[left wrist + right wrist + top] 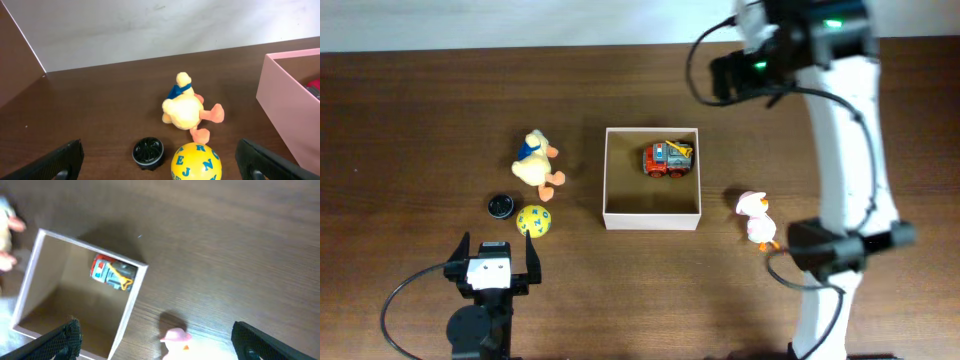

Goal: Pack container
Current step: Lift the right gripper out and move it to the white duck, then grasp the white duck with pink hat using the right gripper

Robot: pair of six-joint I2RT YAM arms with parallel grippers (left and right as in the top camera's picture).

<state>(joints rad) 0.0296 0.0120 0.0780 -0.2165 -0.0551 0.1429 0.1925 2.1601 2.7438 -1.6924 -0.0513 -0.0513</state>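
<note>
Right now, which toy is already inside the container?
The red toy truck, in the container. The yellow duck, yellow ball, black cap and pink duck all lie outside it.

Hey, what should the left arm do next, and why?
Probably ease the open left pincer forward and down onto the ball. It is the nearest toy, just ahead and within the finger span, and it lies outside the container, which holds only a truck.

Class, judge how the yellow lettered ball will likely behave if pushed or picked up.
The ball is round, so a push would probably roll it, perhaps into the black cap beside it. Its curved, smooth-looking surface might slip out of a pinch.
</note>
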